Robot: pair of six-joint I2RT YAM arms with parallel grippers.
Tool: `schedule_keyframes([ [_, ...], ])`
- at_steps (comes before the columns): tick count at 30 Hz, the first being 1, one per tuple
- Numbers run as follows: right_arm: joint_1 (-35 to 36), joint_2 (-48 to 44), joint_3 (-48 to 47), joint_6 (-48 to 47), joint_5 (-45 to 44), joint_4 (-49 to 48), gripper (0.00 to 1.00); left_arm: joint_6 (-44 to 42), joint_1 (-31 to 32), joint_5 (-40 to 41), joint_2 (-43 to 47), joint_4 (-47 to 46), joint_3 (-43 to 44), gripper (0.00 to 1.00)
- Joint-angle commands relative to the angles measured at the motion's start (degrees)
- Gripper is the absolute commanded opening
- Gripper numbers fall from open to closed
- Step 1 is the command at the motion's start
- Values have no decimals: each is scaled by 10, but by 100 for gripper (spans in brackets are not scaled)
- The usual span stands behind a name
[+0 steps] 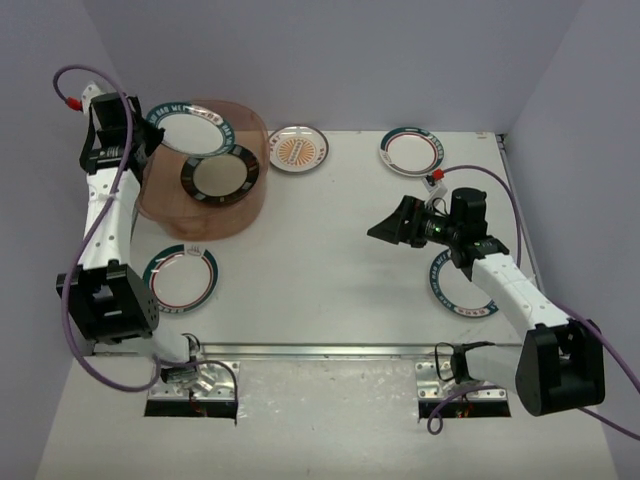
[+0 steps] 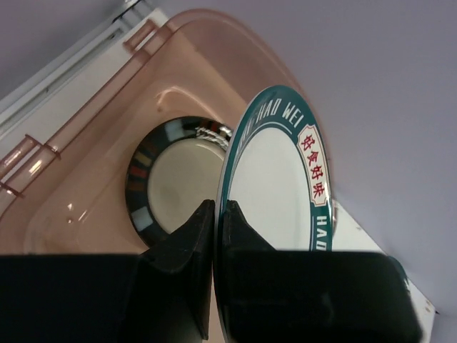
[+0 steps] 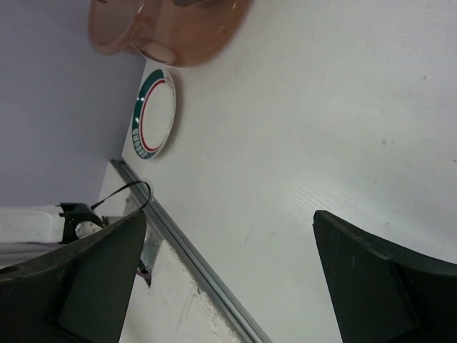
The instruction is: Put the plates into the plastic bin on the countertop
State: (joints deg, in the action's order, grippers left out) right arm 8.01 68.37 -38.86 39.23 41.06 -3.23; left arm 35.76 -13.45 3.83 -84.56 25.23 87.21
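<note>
- Teal-rimmed plate [image 2: 275, 179] with red lettering hangs over the far-left part of the plastic bin [image 1: 160, 205]. The left gripper [image 2: 216, 229] pinches its rim, jaws clamped tight on it.
- A dark-rimmed plate [image 1: 220, 177] lies flat on the bin's floor, below and beside the held one.
- The bin stands at the far left of the white countertop [image 1: 330, 260], its tall pinkish walls see-through.
- The right gripper [image 1: 392, 225] hangs above the countertop's right half with its jaws spread wide and nothing between them.
- Four plates lie flat outside the bin:
  - The sunburst plate [image 1: 298, 148] is just right of the bin, at the far edge.
  - The red-ringed plate [image 1: 411, 150] is toward the far right corner.
  - The near-left plate [image 1: 181, 277] lies in front of the bin.
  - The half-hidden plate [image 1: 447, 290] lies under the right arm [image 1: 510, 285].
- A metal rail [image 1: 330, 350] runs along the countertop's near edge.
</note>
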Motion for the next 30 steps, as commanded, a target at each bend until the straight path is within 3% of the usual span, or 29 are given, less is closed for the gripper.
schedule_keyframes([
  [1, -1, -28, 10, -27, 11, 4, 99, 19, -11, 33, -126, 38, 106, 0],
  [5, -2, -30, 9, -26, 31, 3, 99, 21, -13, 0, -226, 38, 156, 0],
  [13, -2, -39, 5, -39, 50, 18, 99, 21, -12, -80, -333, 19, 203, 0],
  [22, -2, -33, 8, -39, 52, 18, 99, 29, -12, -62, -401, 28, 201, 0],
  [28, -2, -30, 8, -39, 50, 17, 99, 45, -15, -52, -368, 4, 149, 0],
  [30, -2, -28, 7, -36, 51, 16, 99, 55, -16, -55, -326, -28, 110, 14],
])
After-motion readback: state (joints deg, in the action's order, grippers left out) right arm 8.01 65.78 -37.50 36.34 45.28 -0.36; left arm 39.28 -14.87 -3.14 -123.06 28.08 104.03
